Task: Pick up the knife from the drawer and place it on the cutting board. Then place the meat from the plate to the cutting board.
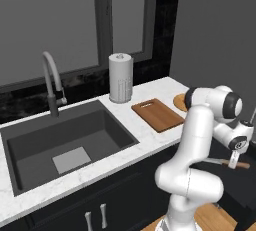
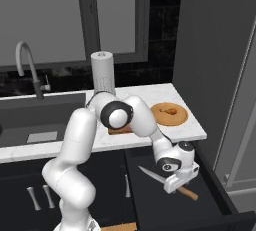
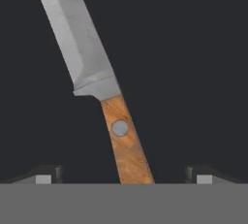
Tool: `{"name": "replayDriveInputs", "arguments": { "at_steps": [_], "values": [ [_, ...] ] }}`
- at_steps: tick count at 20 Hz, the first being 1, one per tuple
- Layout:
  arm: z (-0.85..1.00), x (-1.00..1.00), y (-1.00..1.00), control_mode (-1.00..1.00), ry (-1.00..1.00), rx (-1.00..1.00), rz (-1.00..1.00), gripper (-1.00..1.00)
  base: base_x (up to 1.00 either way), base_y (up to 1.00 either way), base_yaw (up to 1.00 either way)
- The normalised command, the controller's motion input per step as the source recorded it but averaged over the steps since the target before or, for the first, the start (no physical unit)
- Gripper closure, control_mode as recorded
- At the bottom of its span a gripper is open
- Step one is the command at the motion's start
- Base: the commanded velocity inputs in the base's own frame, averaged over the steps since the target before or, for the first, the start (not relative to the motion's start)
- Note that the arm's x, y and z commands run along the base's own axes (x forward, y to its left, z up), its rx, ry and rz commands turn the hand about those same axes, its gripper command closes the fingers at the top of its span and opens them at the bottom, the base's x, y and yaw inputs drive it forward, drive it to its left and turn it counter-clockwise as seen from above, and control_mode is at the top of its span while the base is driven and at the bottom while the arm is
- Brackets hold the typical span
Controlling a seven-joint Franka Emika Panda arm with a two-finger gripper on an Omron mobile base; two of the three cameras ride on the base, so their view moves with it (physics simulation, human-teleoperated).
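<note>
The knife (image 3: 114,116) lies flat on the floor of the open black drawer (image 2: 210,202), grey blade (image 2: 150,174) toward the left and wooden handle (image 2: 188,193) toward the right. My gripper (image 3: 123,175) hovers straight over the handle, open, one dark fingertip (image 3: 44,173) on each side and not touching it. My gripper (image 2: 172,186) reaches down into the drawer below the counter edge. The reddish-brown cutting board (image 1: 157,115) lies on the counter, and the arm hides most of it in the right base view. To its right, the tan plate (image 2: 169,115) carries the small meat chunk (image 2: 170,109).
A paper towel roll (image 1: 120,77) stands behind the board. The sink (image 1: 70,142) and faucet (image 1: 52,82) take up the left counter. A dark wall (image 2: 220,50) rises on the right past the plate. Cabinet doors with silver handles (image 1: 95,217) sit below the sink.
</note>
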Motion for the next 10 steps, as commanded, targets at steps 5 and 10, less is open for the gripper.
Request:
{"name": "replayDriveInputs", "arguments": {
  "at_steps": [5,10],
  "values": [
    [-0.35,0.01,-0.03,-1.0,0.0,0.0,0.01,-1.0,0.0,0.0,0.0],
    [-0.25,0.16,-0.08,-1.0,0.0,0.0,0.01,-1.0,0.0,0.0,0.0]
  ]
}}
